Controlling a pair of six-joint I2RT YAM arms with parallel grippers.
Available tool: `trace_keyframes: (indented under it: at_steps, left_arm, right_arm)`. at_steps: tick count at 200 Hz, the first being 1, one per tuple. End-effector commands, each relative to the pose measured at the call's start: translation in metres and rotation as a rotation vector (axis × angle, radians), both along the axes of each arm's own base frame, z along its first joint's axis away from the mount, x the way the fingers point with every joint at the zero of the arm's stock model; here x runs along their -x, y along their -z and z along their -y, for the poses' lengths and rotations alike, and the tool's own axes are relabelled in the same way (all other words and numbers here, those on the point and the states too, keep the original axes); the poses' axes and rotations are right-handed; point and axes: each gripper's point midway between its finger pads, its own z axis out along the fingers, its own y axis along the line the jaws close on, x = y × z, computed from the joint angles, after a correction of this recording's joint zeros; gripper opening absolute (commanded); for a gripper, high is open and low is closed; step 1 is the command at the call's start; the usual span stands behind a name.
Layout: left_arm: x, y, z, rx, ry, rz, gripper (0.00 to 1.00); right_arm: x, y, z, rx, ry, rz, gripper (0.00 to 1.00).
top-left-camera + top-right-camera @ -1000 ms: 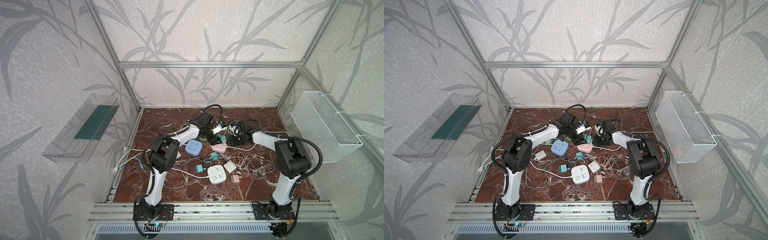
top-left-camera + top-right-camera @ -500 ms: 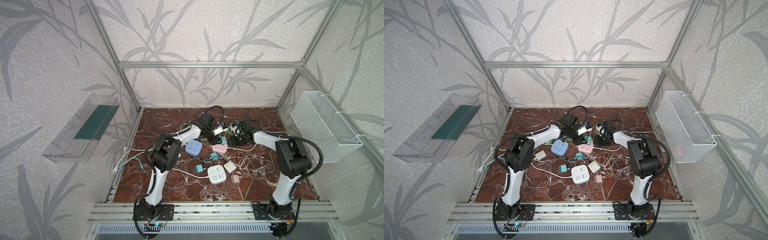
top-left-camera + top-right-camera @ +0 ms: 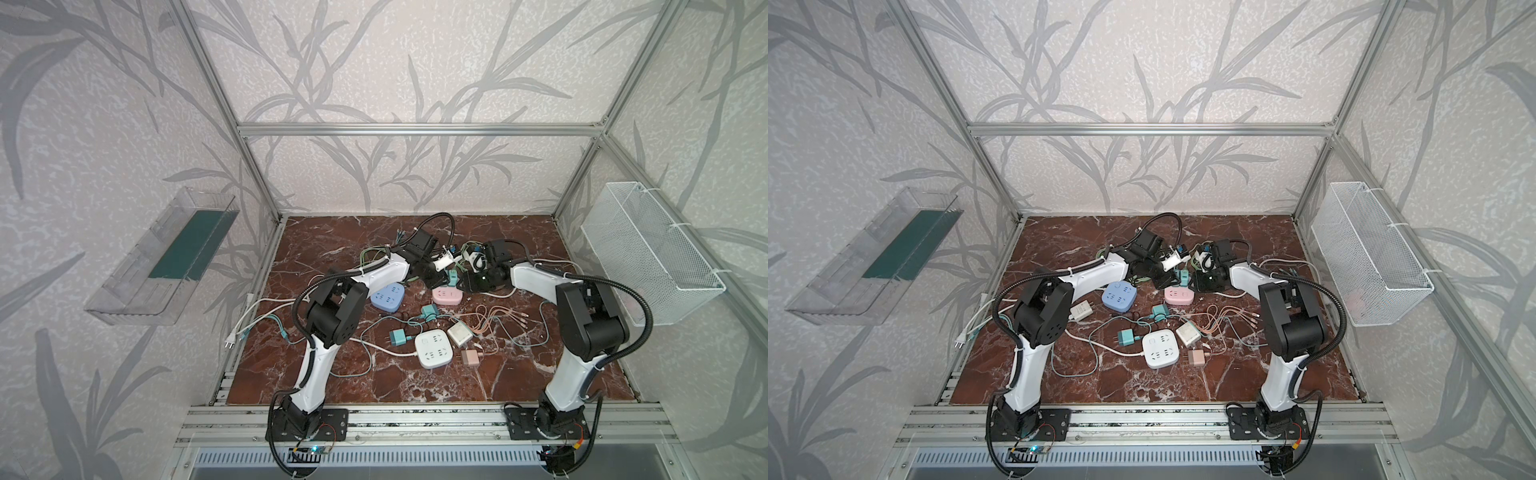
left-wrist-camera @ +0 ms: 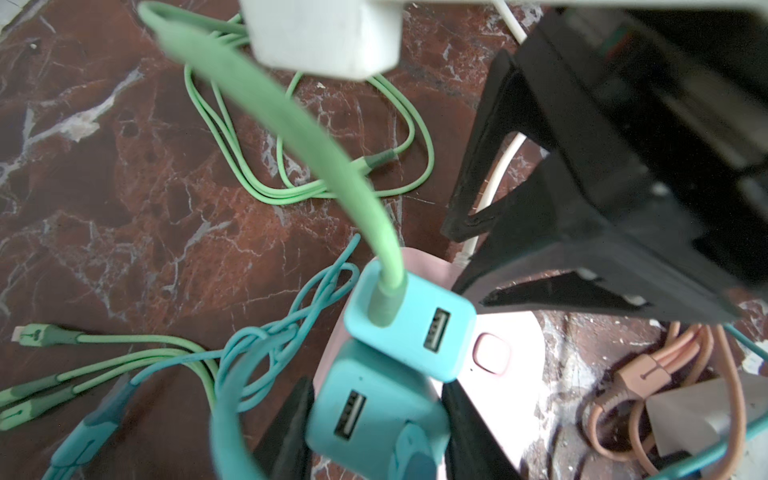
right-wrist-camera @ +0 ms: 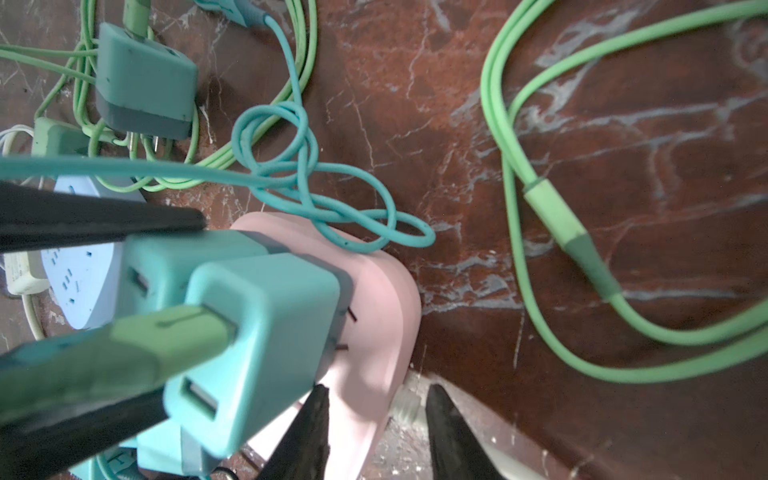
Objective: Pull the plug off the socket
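Teal plug between the left jaws

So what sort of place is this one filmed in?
Probably a robot lab cell, not a home: aluminium frame with wallpapered panels, left arm and right arm bolted to a front rail, marble-look table strewn with sockets and chargers.

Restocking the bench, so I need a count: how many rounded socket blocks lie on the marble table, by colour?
Blue rounded plastic socket block: 1
Pink rounded plastic socket block: 1
White rounded plastic socket block: 1
Total in view: 3
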Motion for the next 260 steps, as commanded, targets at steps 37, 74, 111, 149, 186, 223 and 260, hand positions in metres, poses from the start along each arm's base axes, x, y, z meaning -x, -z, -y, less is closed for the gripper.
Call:
trace_keyframes:
  at_steps: [37, 74, 111, 149, 186, 223, 260]
  left_arm:
    - [-0.003, 0.020, -0.002, -0.041, -0.057, -0.031, 0.35]
    - [0.003, 0.012, 0.006, -0.011, -0.022, -0.037, 0.35]
    - [0.009, 0.008, 0.010, 0.000, 0.010, -0.051, 0.34]
    - [0.016, 0.006, 0.013, 0.008, 0.036, -0.062, 0.33]
    - [0.019, 0.004, 0.014, 0.013, 0.044, -0.063, 0.33]
    - [0.017, -0.004, 0.018, 0.042, 0.033, -0.066, 0.31]
    - [0.018, -0.016, 0.026, 0.089, 0.041, -0.084, 0.30]
  right_arm:
    - [0.010, -0.012, -0.003, -0.045, -0.017, 0.012, 0.42]
    - [0.006, -0.003, -0.001, -0.025, -0.003, 0.002, 0.45]
    - [0.003, -0.003, -0.002, -0.035, 0.008, 0.000, 0.46]
    - [0.002, 0.001, 0.002, -0.015, 0.027, -0.006, 0.44]
    - [0.002, 0.007, 0.007, 0.018, 0.047, -0.017, 0.39]
    - [0.006, 0.017, 0.014, 0.065, 0.048, -0.039, 0.37]
    - [0.010, 0.020, 0.016, 0.078, 0.049, -0.058, 0.36]
